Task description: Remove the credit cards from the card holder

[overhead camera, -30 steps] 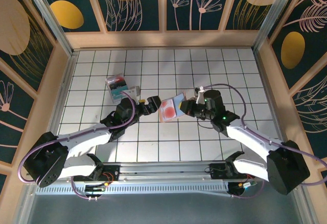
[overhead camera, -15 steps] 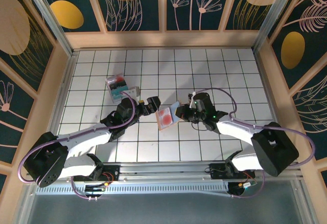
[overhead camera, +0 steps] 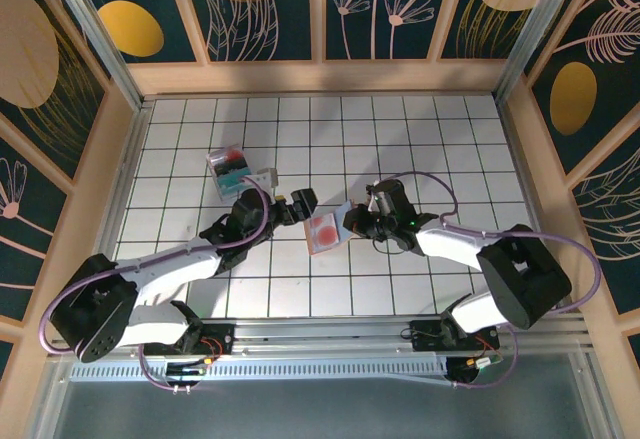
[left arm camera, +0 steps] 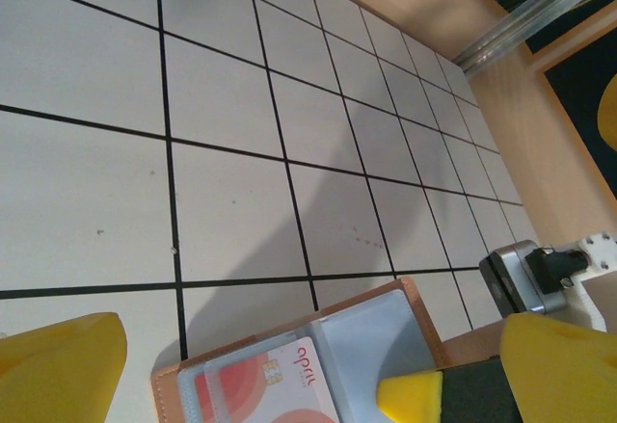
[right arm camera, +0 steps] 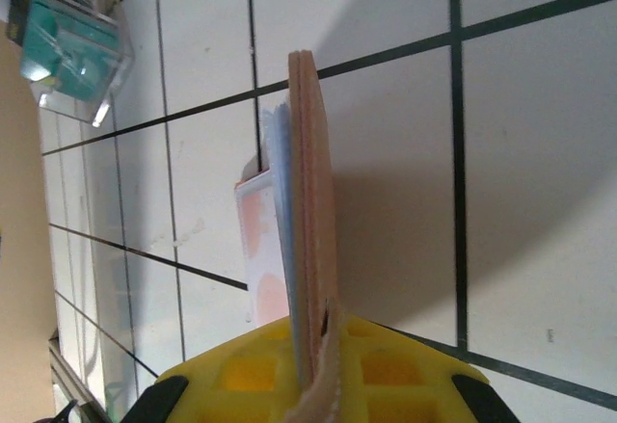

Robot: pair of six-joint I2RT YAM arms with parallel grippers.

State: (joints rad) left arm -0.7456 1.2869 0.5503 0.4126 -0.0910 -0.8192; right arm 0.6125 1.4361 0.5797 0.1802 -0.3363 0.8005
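White gridded tabletop (overhead camera: 440,139), boxed in by wooden walls (overhead camera: 320,75) with dark floral panels, both arms reaching toward the middle. Clear plastic box (overhead camera: 232,167) with teal and red stuff sits toward the far-left, right by the left arm's wrist and well apart from the action. The right wrist camera catches that box (right arm camera: 67,47) off in its upper left.

Card holder (overhead camera: 325,229) is about mid-tabletop, a touch toward the near edge, opened up with the pockets facing the overhead camera. Right gripper (overhead camera: 352,223) is clamped on its right edge. From that wrist you get the holder (right arm camera: 310,201) dead edge-on, tan leather pinched between the yellow fingers (right arm camera: 241,384).

Left gripper (overhead camera: 303,202) is just beside the holder's far-left corner, fingers (left arm camera: 58,370) spread wide, gripping nothing. Can't tell if one tip grazes the leather.

Red-orange credit card (overhead camera: 322,227) is tucked in a pocket, and the left wrist view shows the card (left arm camera: 280,384) close enough to see its chip and print.
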